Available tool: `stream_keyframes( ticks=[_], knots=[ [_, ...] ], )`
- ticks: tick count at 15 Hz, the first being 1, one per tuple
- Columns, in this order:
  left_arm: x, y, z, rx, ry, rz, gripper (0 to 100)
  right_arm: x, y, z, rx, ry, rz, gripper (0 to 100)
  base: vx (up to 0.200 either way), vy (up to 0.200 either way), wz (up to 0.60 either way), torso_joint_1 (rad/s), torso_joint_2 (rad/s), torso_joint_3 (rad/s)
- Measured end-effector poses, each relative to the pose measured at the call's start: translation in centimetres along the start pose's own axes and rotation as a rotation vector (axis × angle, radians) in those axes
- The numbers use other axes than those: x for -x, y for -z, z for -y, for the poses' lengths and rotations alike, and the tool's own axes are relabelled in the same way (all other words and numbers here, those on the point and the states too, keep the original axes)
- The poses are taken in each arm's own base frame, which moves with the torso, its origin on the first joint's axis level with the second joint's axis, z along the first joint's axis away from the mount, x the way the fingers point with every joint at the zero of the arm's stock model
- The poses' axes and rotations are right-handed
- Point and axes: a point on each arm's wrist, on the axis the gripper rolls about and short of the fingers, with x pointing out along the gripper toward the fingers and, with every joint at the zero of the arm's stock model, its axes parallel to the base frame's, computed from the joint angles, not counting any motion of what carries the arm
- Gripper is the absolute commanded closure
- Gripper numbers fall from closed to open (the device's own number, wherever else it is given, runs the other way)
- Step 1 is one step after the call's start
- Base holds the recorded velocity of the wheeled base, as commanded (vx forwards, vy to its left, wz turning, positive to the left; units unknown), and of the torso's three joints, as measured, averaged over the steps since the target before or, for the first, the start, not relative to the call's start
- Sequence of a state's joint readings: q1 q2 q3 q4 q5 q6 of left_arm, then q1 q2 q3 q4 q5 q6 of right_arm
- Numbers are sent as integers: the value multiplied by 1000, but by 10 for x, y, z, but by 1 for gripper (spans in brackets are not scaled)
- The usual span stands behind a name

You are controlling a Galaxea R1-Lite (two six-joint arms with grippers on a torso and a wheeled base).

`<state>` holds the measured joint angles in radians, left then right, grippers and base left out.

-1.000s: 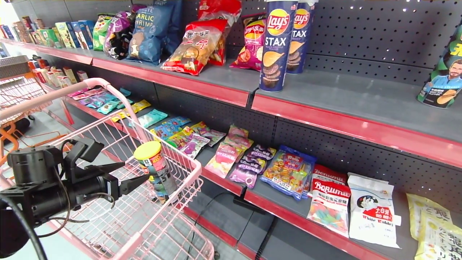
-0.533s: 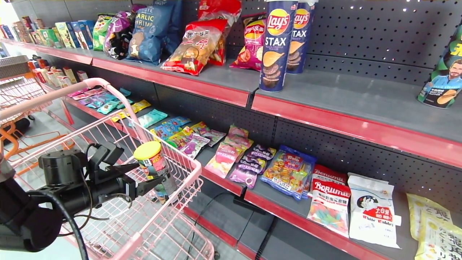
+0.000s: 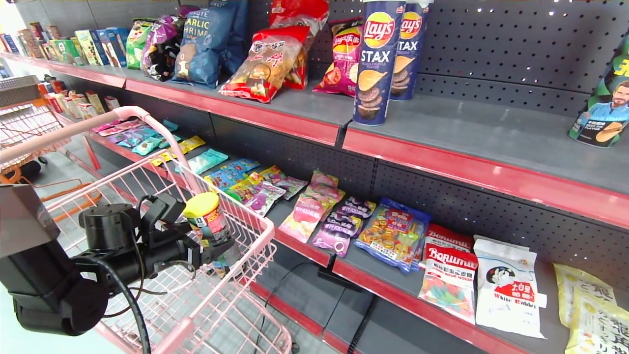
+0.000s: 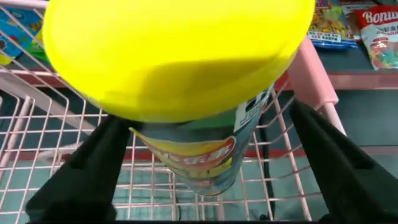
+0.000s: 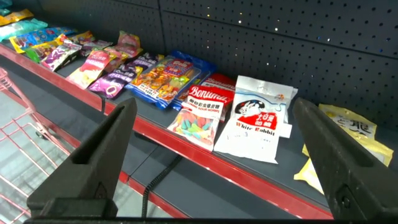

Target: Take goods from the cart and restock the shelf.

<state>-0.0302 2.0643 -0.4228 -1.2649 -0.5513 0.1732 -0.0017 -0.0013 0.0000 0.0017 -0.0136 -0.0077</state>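
Observation:
A can (image 3: 210, 223) with a yellow lid stands upright in the far corner of the pink wire cart (image 3: 267, 235). My left gripper (image 3: 211, 237) is open, with one finger on each side of the can's body, just below the lid. In the left wrist view the lid (image 4: 177, 53) is very close, and the can's label (image 4: 196, 162) sits between the two black fingers (image 4: 84, 180). My right gripper (image 5: 214, 109) is open and holds nothing; it hangs in front of the lower shelf (image 5: 186, 165) with its snack bags.
The upper shelf (image 3: 471, 130) holds two tall blue chip cans (image 3: 376, 64), with bare grey board to their right. Snack bags (image 3: 393, 231) cover the lower shelf. An orange cart (image 3: 24, 123) stands at the far left. A black cable (image 3: 275, 295) runs under the shelf.
My left arm has moved forward into the cart, and its open fingers now flank the yellow-lidded can. The can and the shelf goods have not moved.

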Motion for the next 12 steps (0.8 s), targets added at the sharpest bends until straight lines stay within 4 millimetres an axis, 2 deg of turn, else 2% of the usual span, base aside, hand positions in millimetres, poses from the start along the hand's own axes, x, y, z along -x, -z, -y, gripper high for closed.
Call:
stream_keyframes(
  ticks=[4, 7, 9, 12],
  knots=[
    [-6, -1, -4, -18, -8, 35, 100, 0, 0, 0, 0, 0, 0, 0, 0, 0, 0, 0, 0, 0],
    [-1, -5, -2, 1, -17, 40, 100, 0, 0, 0, 0, 0, 0, 0, 0, 0, 0, 0, 0, 0],
    [12, -15, -1, 35, -48, 54, 100, 0, 0, 0, 0, 0, 0, 0, 0, 0, 0, 0, 0, 0],
    [45, -37, 9, 98, -83, 54, 100, 0, 0, 0, -1, 0, 0, 0, 0, 0, 0, 0, 0, 0]
  ],
)
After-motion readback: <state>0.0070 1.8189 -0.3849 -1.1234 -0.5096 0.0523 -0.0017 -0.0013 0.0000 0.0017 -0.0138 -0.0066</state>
